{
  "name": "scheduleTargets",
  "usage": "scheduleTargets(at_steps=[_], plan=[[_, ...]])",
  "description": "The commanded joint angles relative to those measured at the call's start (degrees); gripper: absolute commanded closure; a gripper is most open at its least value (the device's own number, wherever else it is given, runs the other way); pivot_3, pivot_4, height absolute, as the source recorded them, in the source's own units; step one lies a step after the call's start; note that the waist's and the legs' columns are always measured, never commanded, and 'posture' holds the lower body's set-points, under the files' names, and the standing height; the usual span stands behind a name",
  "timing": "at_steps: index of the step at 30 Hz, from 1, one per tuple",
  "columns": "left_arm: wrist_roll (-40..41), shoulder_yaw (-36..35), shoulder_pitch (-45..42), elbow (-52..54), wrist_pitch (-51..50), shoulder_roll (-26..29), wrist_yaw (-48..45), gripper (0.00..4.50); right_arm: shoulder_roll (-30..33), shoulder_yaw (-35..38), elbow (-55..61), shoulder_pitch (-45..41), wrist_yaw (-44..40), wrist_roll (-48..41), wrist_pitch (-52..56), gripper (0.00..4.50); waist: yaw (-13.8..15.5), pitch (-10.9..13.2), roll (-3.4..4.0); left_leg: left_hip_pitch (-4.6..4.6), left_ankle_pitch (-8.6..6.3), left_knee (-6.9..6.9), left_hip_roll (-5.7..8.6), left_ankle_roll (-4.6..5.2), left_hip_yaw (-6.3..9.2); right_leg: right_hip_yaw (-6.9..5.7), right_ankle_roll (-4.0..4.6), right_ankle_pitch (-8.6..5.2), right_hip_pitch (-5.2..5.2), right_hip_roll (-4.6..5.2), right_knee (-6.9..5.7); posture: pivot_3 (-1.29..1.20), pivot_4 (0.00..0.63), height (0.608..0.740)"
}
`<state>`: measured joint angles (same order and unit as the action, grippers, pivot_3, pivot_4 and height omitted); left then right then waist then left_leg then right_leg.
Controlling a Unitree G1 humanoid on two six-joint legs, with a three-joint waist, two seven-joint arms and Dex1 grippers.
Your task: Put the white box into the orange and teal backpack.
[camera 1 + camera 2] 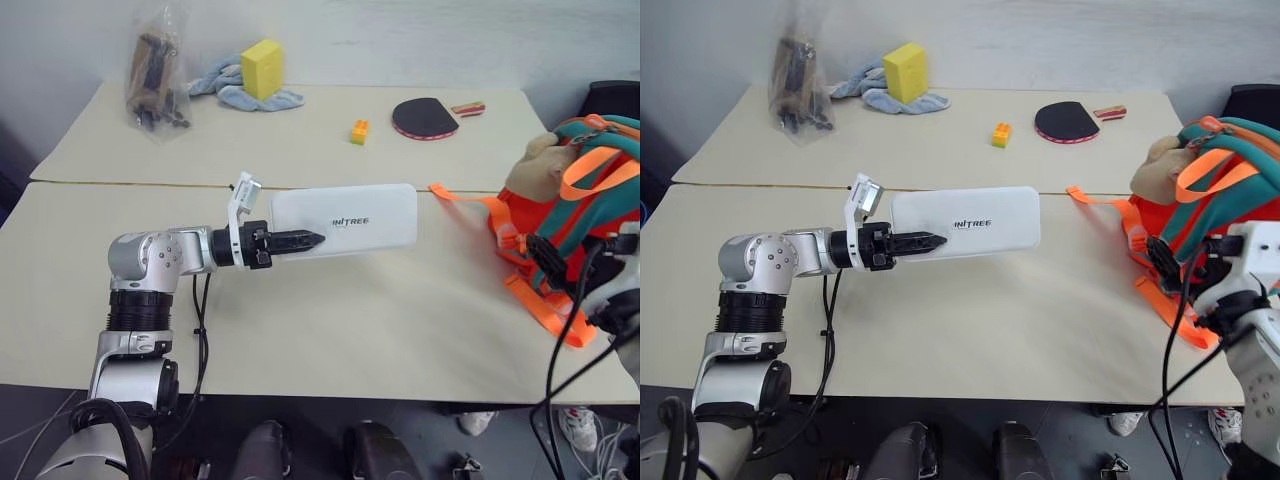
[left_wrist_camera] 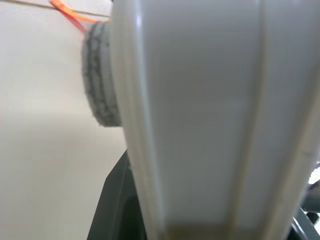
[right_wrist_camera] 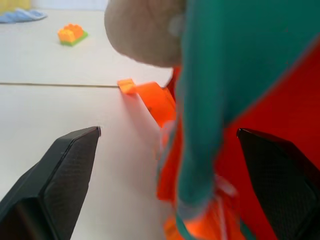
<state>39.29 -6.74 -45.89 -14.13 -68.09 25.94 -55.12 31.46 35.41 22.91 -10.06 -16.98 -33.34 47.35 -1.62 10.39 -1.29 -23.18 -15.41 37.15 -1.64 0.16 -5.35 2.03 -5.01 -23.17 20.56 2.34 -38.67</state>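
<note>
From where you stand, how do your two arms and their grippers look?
The left arm has rounded silver metal segments with black ribbed joints, a black cable beneath and a white bracket at the wrist. The left gripper has slim black fingers. The right gripper has broad, black carbon-weave fingers; black cables hang from its white wrist.

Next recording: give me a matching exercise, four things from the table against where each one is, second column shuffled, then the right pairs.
Things:
1. white box
2. yellow sponge block
3. tan plush toy
4. table tennis paddle

Places:
A. on the far table, beside a small orange and green block
B. held by the left tool, above the near table
C. on a blue cloth at the far table's back edge
D. against the orange and teal backpack

Pairs: 1-B, 2-C, 3-D, 4-A
</note>
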Motion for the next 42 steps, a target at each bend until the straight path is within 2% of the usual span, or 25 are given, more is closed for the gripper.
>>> scheduleTargets(at_steps=[1,4,6,11,15,18,22,28,32,37,42], plan=[[0.1,-0.6,-1.2,-0.3,3.6,0.9,-1.1,3.14,2.0,-3.0,-7.8,-6.2,-0.2,3.3,-6.0,0.02,0.1,0.0,0.0,-0.03,0.0,0.02,0.01,0.01,0.0,-0.01,0.0,0.0,0.01,0.02,0.0,0.0,0.15,0.74],[-0.6,-0.6,-1.1,-1.1,5.8,1.5,-0.9,3.14,2.8,-4.8,-12.9,-9.6,-1.6,4.9,-9.7,0.66,0.1,0.0,0.0,-0.1,-0.01,0.04,0.04,0.07,0.0,-0.02,0.0,0.0,0.04,0.08,0.02,0.0,0.15,0.74],[-0.6,-1.6,-1.1,-1.6,6.6,1.7,0.1,3.14,3.8,-5.8,-14.1,-9.9,-3.3,5.2,-10.9,1.29,0.1,0.0,0.0,-0.11,-0.02,0.03,0.04,0.07,0.01,-0.03,0.0,0.0,0.04,0.08,0.02,0.0,0.15,0.74],[-0.9,-3.3,-1.6,-3.4,8.2,2.4,2.1,3.14,6.0,-7.3,-12.7,-8.3,-8.8,3.8,-11.5,3.13,-0.2,0.0,0.0,-0.1,-0.01,0.06,0.0,0.08,0.01,-0.03,0.0,0.0,0.04,0.06,-0.03,0.0,0.15,0.74],[-0.9,-4.2,-2.7,-3.9,9.0,3.0,3.7,3.14,8.4,-9.2,-5.8,-5.9,-16.9,-2.4,-8.5,4.49,-0.2,0.0,0.0,-0.1,-0.01,0.03,-0.04,0.07,0.02,-0.04,0.0,0.0,0.04,0.0,-0.02,0.0,0.15,0.74],[-1.2,-5.0,-4.6,-5.2,10.1,3.7,4.6,3.14,11.3,-9.5,0.2,-6.5,-21.6,-10.4,-2.9,4.49,-0.1,0.0,0.01,-0.1,-0.01,0.06,-0.04,0.07,0.01,-0.04,0.0,0.0,0.04,0.01,-0.05,0.0,0.15,0.74],[-4.2,-5.0,-7.4,-11.0,16.2,5.2,5.3,3.14,20.1,-10.1,6.1,-7.0,-30.1,-18.8,2.6,4.49,-0.1,0.0,0.0,-0.11,-0.02,0.05,-0.02,0.08,0.03,-0.07,0.0,0.0,0.03,0.03,0.01,0.0,0.15,0.74],[-1.3,-5.4,-10.4,-8.1,17.5,7.4,-2.1,3.14,29.9,-2.9,6.6,-11.8,-35.8,-39.9,11.3,4.49,0.0,0.2,-0.14,-0.16,-0.03,0.03,-0.06,0.08,0.09,-0.14,0.0,0.0,0.05,0.04,0.08,0.0,0.15,0.74],[2.8,-6.1,-11.0,-2.9,15.2,7.7,-6.5,3.14,35.9,2.6,6.9,-10.0,-37.5,-53.6,16.4,4.49,0.2,0.2,-0.18,-0.24,-0.09,0.05,-0.04,0.19,0.14,-0.2,0.0,0.0,0.0,0.1,0.15,0.0,0.15,0.74],[8.6,-5.6,-11.3,5.0,11.7,6.9,-9.9,3.14,38.2,12.3,10.8,-0.3,-42.0,-56.9,22.1,4.49,0.2,0.3,-0.21,-0.32,-0.16,0.13,-0.02,0.31,0.18,-0.23,-0.02,0.01,-0.09,0.12,0.24,0.0,0.15,0.74],[7.1,-1.8,-10.5,7.6,15.0,7.3,-14.4,3.14,36.8,13.5,11.3,4.5,-40.1,-53.2,19.8,4.49,0.0,0.3,-0.21,-0.15,-0.16,0.24,-0.01,0.33,0.16,-0.19,-0.05,0.03,-0.25,0.11,0.29,0.0,0.15,0.74]])
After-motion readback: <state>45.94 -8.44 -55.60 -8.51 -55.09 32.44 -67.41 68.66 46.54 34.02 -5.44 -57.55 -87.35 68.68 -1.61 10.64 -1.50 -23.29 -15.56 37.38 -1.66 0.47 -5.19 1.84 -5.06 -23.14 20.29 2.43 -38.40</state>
